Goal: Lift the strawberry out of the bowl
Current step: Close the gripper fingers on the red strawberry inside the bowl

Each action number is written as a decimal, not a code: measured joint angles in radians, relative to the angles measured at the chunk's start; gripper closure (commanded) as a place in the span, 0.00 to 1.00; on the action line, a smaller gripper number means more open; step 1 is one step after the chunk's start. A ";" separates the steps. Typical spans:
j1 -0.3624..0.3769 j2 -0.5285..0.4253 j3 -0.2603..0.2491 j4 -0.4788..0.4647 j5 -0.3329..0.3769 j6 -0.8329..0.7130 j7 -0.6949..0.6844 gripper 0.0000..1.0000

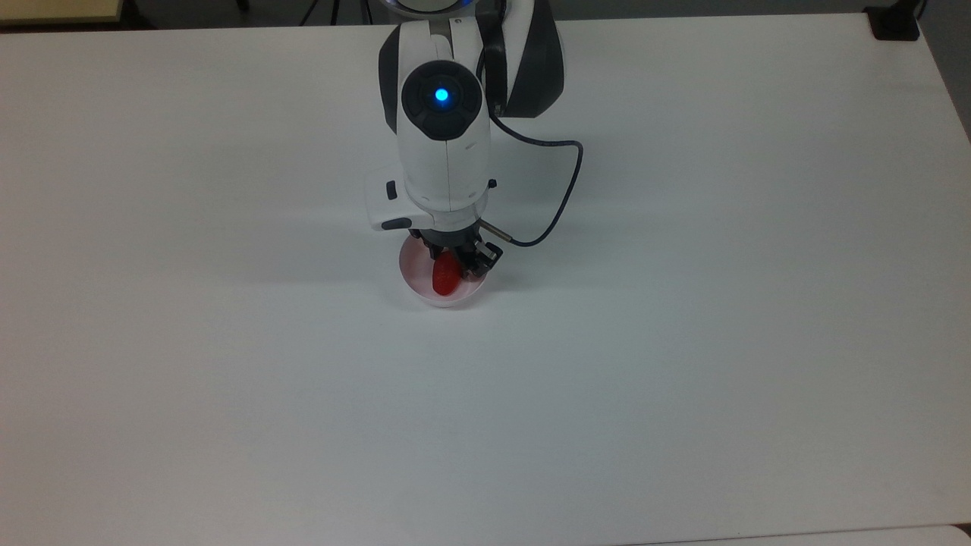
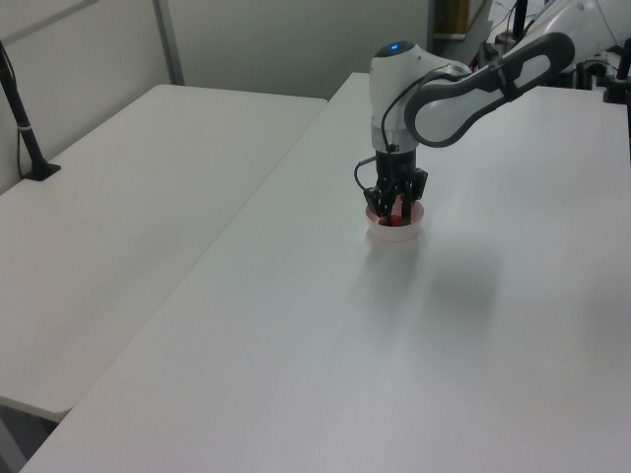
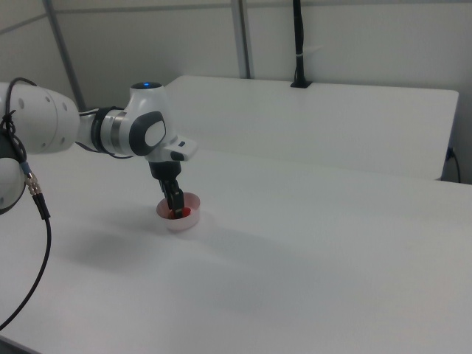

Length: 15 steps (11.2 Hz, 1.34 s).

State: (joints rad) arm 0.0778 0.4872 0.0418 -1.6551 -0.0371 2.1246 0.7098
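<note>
My gripper (image 1: 449, 267) reaches down inside the bowl (image 1: 416, 286), fingers part open beside the strawberry (image 1: 444, 280), which lies on the bowl's floor. I should close my fingers around the strawberry, then lift straight up, grip firm, clearing the bowl's rim without nudging it.

Bright, even overhead light; soft faint shadows.

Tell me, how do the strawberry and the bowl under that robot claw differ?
Colour: the strawberry is bright red, while the bowl is pale pink. Size: the strawberry is the smaller and fits within the bowl's rim in the top view. Shape: the strawberry is long and tapered; the bowl is round and open. Contact: the strawberry lies in the bowl, whereas the bowl simply sits on the white table. Both look smooth and plain.
</note>
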 measured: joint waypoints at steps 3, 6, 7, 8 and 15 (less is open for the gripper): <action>0.000 -0.012 0.000 0.006 0.000 0.000 -0.008 0.15; 0.003 -0.003 0.000 0.000 0.000 0.000 -0.013 0.14; 0.004 0.003 0.000 0.000 0.000 0.000 -0.013 0.19; 0.004 0.009 0.000 0.000 -0.003 0.000 -0.013 0.28; 0.004 0.024 0.000 0.001 -0.022 0.019 -0.015 0.56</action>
State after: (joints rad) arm 0.0817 0.5114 0.0419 -1.6539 -0.0586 2.1440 0.6952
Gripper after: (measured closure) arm 0.546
